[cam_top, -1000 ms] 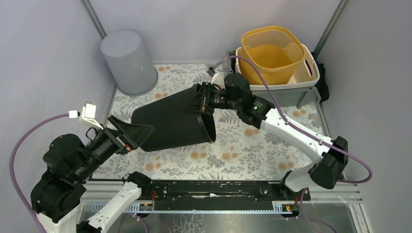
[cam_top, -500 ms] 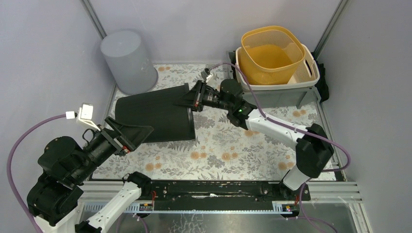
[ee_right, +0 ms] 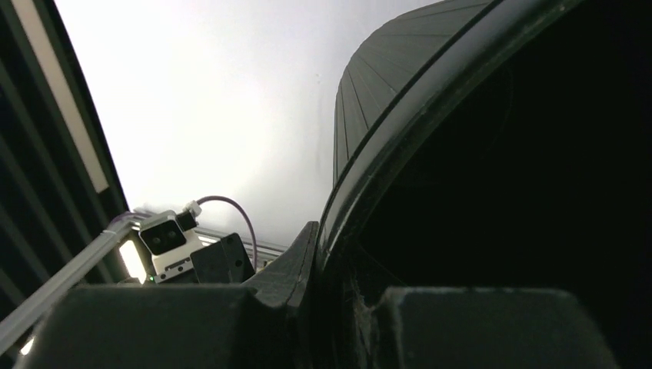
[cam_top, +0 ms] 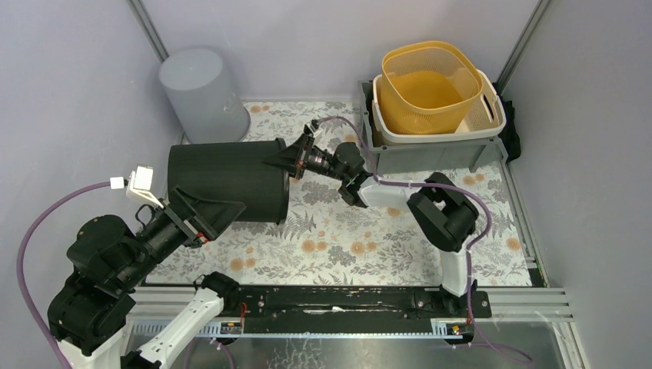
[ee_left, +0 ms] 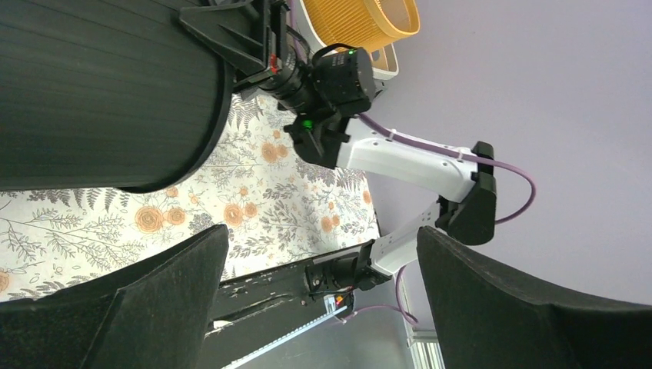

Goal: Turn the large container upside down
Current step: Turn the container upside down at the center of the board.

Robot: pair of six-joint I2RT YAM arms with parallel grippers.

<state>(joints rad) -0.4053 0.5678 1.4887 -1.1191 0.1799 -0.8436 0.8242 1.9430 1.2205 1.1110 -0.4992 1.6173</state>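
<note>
Grey panels wall in the desk (cam_top: pixel 538 304) on three sides, and a floral mat (cam_top: pixel 346 231) covers its surface.

1. Task item. I read the black ribbed bin (cam_top: pixel 227 181) as lying on its side near the left edge of the desk, about midway between the near and far edges. Its closed base points at the left edge. Its open mouth points at the middle of the desk. I cannot tell whether its wall rests on the mat or hangs just above it.

2. Right gripper (cam_top: pixel 286 163). It is narrow and clamped on the bin at the far side of the mouth. In the right wrist view the rim (ee_right: pixel 384 154) runs between the two fingers, one outside the wall and one inside, with the dark interior filling the right half of the view. The right arm reaches across the desk from the near right.

3. Left gripper (cam_top: pixel 223 209). It stands wide, holding nothing, just beside the near side of the bin. In the left wrist view a strip of mat shows between its fingers and the bin wall, so I read no contact.

4. Other items. A grey bin (cam_top: pixel 201 96) stands mouth-down at the far left corner. At the far right corner a yellow basket (cam_top: pixel 430 84) sits nested in a white basket (cam_top: pixel 492 115), and both sit in a grey crate (cam_top: pixel 430 154).
</note>
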